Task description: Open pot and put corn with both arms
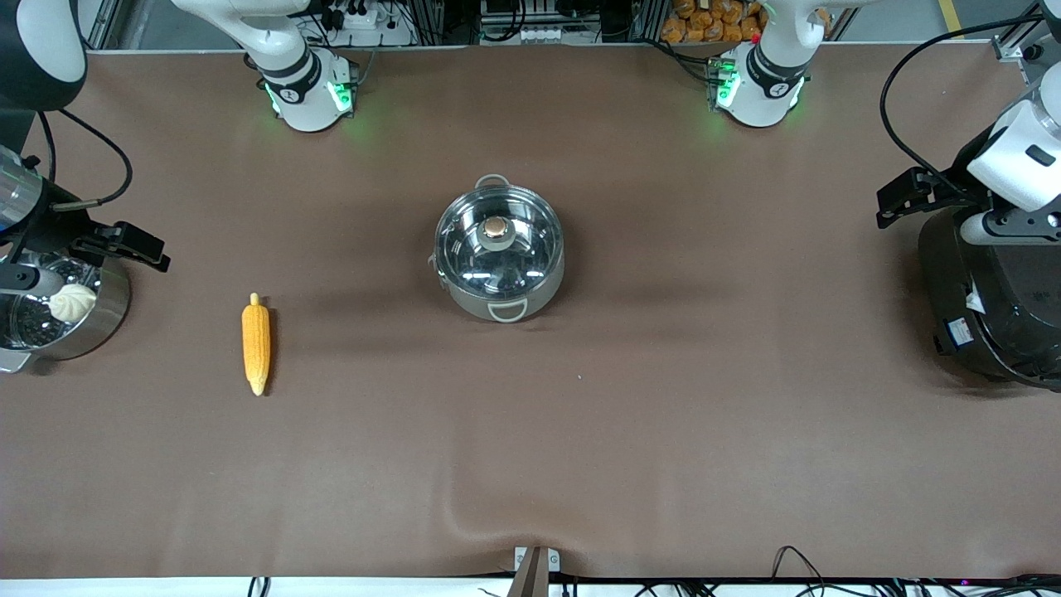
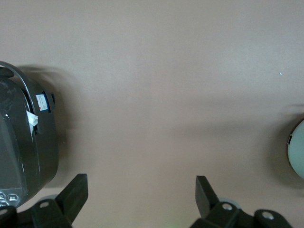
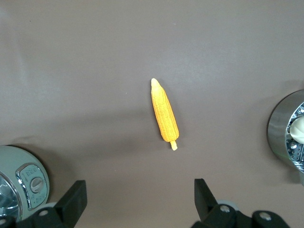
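Observation:
The pale green pot (image 1: 500,253) stands mid-table with its glass lid and copper knob (image 1: 496,230) on it. The corn (image 1: 256,344) lies on the cloth toward the right arm's end, a little nearer to the front camera than the pot. My right gripper (image 1: 137,247) hangs open and empty over the steamer pot's edge; in its wrist view (image 3: 139,184) the corn (image 3: 164,114) lies clear of the fingers and the pot (image 3: 19,180) shows at the edge. My left gripper (image 1: 908,195), (image 2: 141,183) is open and empty beside the black cooker, with the cooker and the pot's rim (image 2: 298,154) in its view.
A steel steamer pot (image 1: 99,319) with a white bun (image 1: 73,303) stands at the right arm's end of the table. A big black cooker (image 1: 986,290) stands at the left arm's end. Brown cloth (image 1: 663,414) covers the table, with a wrinkle near the front edge.

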